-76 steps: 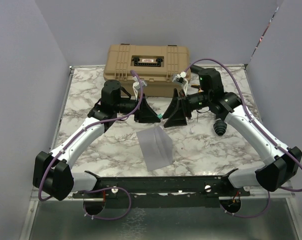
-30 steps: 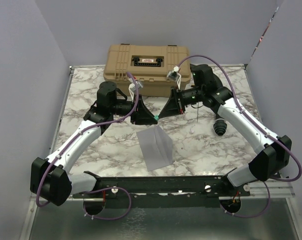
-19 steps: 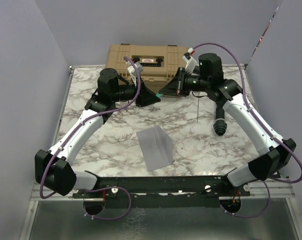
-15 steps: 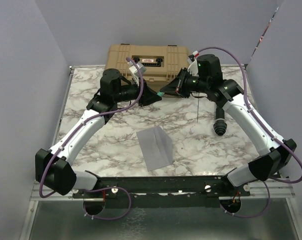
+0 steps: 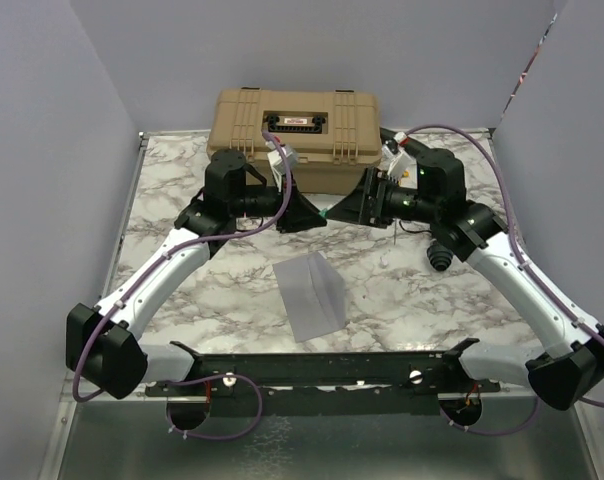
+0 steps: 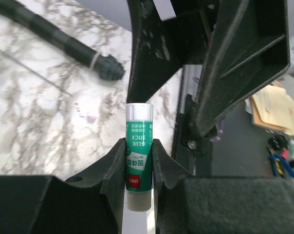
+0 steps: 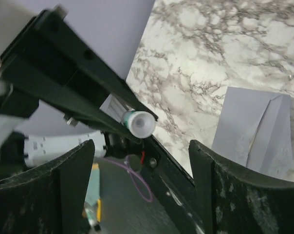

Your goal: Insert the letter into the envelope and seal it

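Top view: your left gripper (image 5: 315, 217) and right gripper (image 5: 344, 208) are meeting tip to tip just in front of the case (image 5: 297, 125). The envelope (image 5: 312, 295) is lying with a raised fold nearer the bases, with bare table (image 5: 202, 290) on all sides.
Left wrist: the left one is clenching a green glue stick (image 6: 138, 161).
Right wrist: the right one is standing wide, grasping nothing, facing the stick's end.

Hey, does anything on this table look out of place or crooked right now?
The envelope lies askew on the marble table, and its flap does not look flat. A black ribbed part lies loose farther right.
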Motion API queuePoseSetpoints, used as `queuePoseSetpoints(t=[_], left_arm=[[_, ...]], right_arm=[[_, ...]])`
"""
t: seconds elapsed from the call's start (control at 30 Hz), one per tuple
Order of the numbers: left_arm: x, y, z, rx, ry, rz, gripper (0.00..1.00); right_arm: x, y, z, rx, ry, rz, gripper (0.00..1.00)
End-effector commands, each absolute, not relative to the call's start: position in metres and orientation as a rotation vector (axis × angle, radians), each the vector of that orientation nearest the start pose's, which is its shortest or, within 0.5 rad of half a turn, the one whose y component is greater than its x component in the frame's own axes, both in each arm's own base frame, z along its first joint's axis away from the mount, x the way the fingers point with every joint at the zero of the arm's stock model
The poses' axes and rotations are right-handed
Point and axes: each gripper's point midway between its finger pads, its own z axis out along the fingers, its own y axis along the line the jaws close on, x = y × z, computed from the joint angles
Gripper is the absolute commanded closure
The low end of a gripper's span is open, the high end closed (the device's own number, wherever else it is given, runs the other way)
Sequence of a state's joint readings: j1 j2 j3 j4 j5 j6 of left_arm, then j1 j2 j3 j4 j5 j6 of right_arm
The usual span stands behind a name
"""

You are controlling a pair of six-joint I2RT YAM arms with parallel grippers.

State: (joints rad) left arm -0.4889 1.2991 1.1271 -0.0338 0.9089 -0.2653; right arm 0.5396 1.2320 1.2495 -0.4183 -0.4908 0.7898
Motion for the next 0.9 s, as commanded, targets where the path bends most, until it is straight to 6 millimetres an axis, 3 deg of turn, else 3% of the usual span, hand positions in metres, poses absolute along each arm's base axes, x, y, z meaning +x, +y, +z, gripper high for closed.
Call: queuePoseSetpoints(t=[0.0, 0.17, 0.37, 0.47, 0.67, 0.87], left_arm=[[0.196, -0.303, 0.325, 1.104, 1.556, -1.534, 1.00], [0.166, -0.305, 0.334, 1.235, 1.474, -1.643, 1.00], [0.158, -0.303, 0.331, 1.288, 1.449, -1.698, 1.00], [0.155, -0.302, 0.325, 1.283, 1.464, -1.700, 1.00], [0.154, -0.301, 0.321, 1.279, 1.478, -1.708, 1.00], [0.156, -0.302, 0.317, 1.264, 1.505, -1.718, 1.00]], right_arm=[[0.213, 0.280, 0.321, -0.592, 2.022, 1.338, 0.18], [0.182, 0.283, 0.332, -0.859, 1.922, 1.461, 0.21], [0.154, 0.281, 0.342, -1.034, 1.847, 1.596, 0.48], [0.140, 0.279, 0.348, -1.075, 1.808, 1.670, 0.51], [0.148, 0.278, 0.345, -1.033, 1.833, 1.600, 0.52], [0.163, 0.283, 0.338, -0.996, 1.895, 1.554, 0.69]])
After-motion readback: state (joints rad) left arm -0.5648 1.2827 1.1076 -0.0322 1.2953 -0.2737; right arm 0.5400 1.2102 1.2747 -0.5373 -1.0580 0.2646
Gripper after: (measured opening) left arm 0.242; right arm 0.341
